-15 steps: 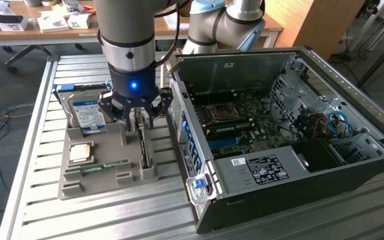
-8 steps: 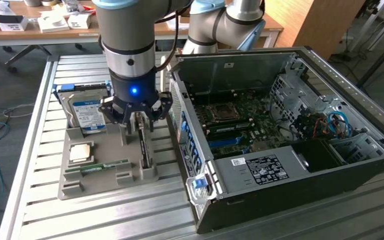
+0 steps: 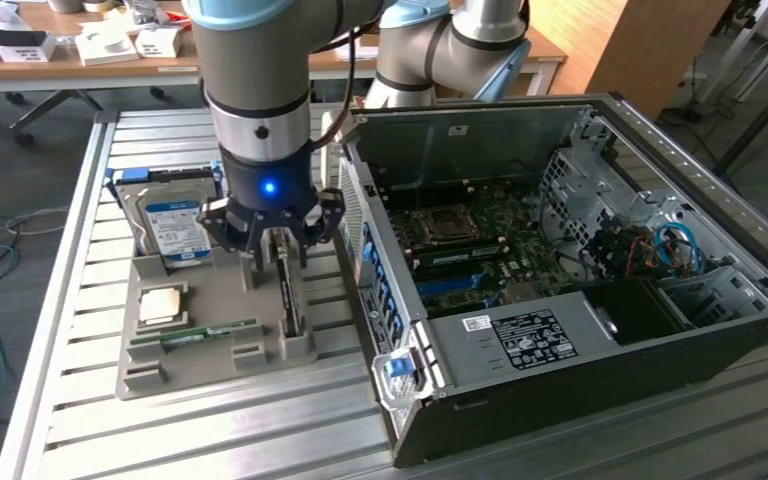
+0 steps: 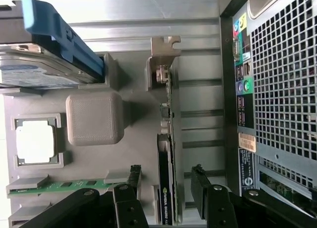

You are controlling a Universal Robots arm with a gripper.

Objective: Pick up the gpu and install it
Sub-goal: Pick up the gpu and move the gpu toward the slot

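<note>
Hovers with gripper point(image 4: 165, 177) spread wide astride the edge-on gpu point(image 4: 166, 144) standing in the tray point(image 4: 133, 139) slot, touching neither face; grips nothing.

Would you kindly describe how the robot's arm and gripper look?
The arm is made of round silver-grey metal segments with pale blue caps at the joints, and a thin black cable runs alongside it. The gripper is black, with a small glowing blue light above it and linked black jaws fastened by silver screws.
</note>
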